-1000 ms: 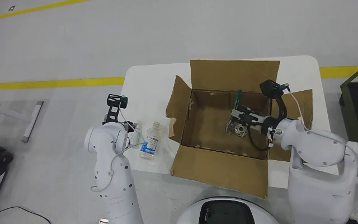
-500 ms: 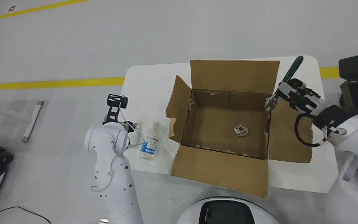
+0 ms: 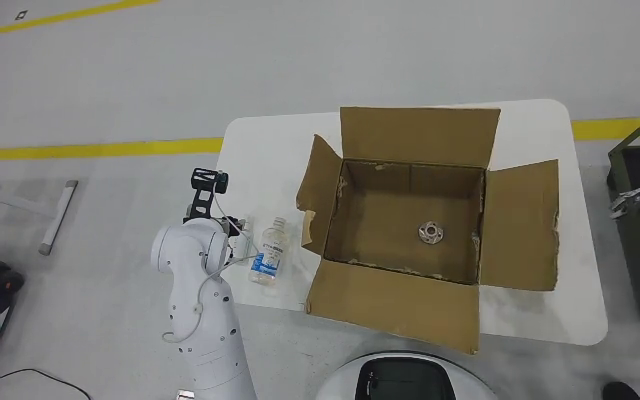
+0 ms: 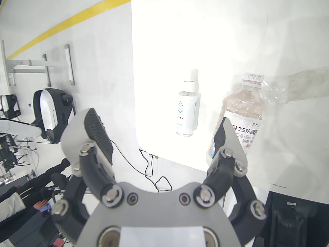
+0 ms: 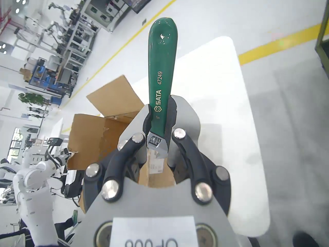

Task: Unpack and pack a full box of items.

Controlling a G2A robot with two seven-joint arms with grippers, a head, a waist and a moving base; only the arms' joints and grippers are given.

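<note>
Clamps right gripper [image 5: 159,127] tight on green-handled wrench [image 5: 160,78], outside the open box [image 3: 400,290]. Holds left gripper [image 4: 159,127] wide open, empty, beside clear bottle [image 4: 244,119] left of box.

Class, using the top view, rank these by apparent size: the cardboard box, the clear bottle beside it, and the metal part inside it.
Largest: cardboard box
Middle: clear bottle
Smallest: metal part

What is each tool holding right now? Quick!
Left tool: open, holding nothing.
Right tool: closed on the green wrench.
</note>
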